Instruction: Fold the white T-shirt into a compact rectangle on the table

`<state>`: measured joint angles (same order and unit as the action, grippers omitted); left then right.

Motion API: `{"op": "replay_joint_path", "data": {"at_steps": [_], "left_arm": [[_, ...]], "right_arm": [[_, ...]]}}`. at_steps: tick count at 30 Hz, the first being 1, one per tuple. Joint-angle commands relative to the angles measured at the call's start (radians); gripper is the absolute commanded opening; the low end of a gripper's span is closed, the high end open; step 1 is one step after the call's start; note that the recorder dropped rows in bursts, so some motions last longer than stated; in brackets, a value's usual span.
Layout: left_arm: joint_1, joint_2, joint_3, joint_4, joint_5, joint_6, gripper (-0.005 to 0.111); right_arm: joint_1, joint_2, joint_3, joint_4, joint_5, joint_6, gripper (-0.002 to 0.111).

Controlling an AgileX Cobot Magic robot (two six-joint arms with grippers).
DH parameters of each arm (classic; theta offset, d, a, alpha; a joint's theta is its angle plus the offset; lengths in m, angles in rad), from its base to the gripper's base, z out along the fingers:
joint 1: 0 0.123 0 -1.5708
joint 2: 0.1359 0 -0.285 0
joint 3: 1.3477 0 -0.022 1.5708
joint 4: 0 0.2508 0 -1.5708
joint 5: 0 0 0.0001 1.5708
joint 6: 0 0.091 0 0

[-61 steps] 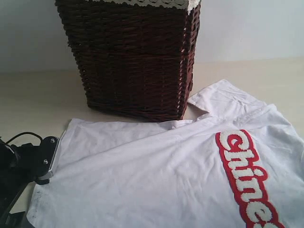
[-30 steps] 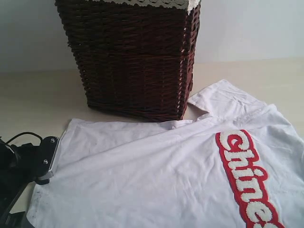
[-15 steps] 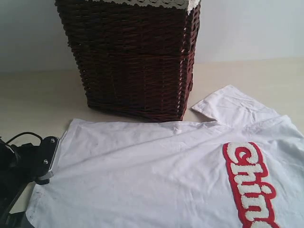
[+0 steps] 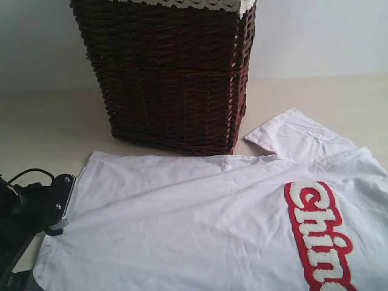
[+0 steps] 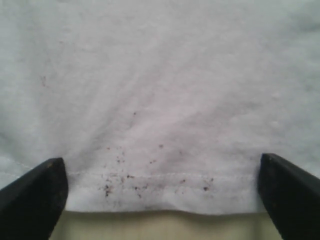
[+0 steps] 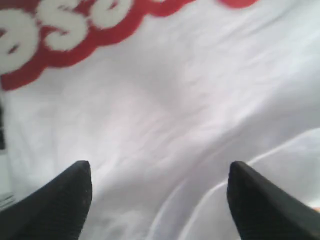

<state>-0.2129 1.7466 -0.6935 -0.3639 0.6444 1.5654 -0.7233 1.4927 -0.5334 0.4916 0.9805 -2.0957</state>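
Here, your white T-shirt (image 4: pixel 182 224) lies spread flat on the table (image 4: pixel 42 127), in front of the wicker basket (image 4: pixel 170 79). Its length runs across the exterior view, with the hem at the left and a sleeve (image 4: pixel 297 136) at the right. Your left gripper (image 5: pixel 161 159) sits right at that hem (image 5: pixel 160 192). Its jaws are wide apart with the stitched edge lying between them, and nothing is pinched yet. Your right gripper (image 6: pixel 158 165) hangs over the chest near the red lettering (image 6: pixel 55 35), also spread wide and empty. The left arm looks nearer a graspable edge. Probably you fold from the hem toward the sleeve end, along the shirt's length.
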Motion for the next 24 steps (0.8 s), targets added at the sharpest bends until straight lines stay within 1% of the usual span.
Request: {"op": "replay_joint_path", "data": {"at_steps": [1, 5, 8, 11, 14, 19, 24], "left_arm": [[0.004, 0.033, 0.019, 0.035, 0.029, -0.026, 0.1], [0.004, 0.033, 0.019, 0.035, 0.029, -0.026, 0.1], [0.004, 0.033, 0.019, 0.035, 0.029, -0.026, 0.1], [0.004, 0.033, 0.019, 0.035, 0.029, -0.026, 0.1], [0.004, 0.033, 0.019, 0.035, 0.029, -0.026, 0.1], [0.004, 0.033, 0.019, 0.035, 0.029, -0.026, 0.1], [0.004, 0.033, 0.019, 0.035, 0.029, -0.026, 0.1]], "right_arm": [[-0.003, 0.022, -0.061, 0.047, -0.009, -0.02, 0.074], [-0.003, 0.09, -0.129, -0.051, -0.021, -0.02, 0.074], [0.001, 0.131, -0.175, -0.054, -0.043, -0.02, 0.074], [0.009, 0.172, -0.208, -0.068, -0.019, -0.02, 0.074], [0.04, 0.2, -0.221, -0.107, -0.022, -0.02, 0.074], [0.106, 0.232, -0.221, -0.109, -0.053, -0.02, 0.074], [0.166, 0.261, -0.221, -0.166, -0.117, -0.02, 0.071]]}}
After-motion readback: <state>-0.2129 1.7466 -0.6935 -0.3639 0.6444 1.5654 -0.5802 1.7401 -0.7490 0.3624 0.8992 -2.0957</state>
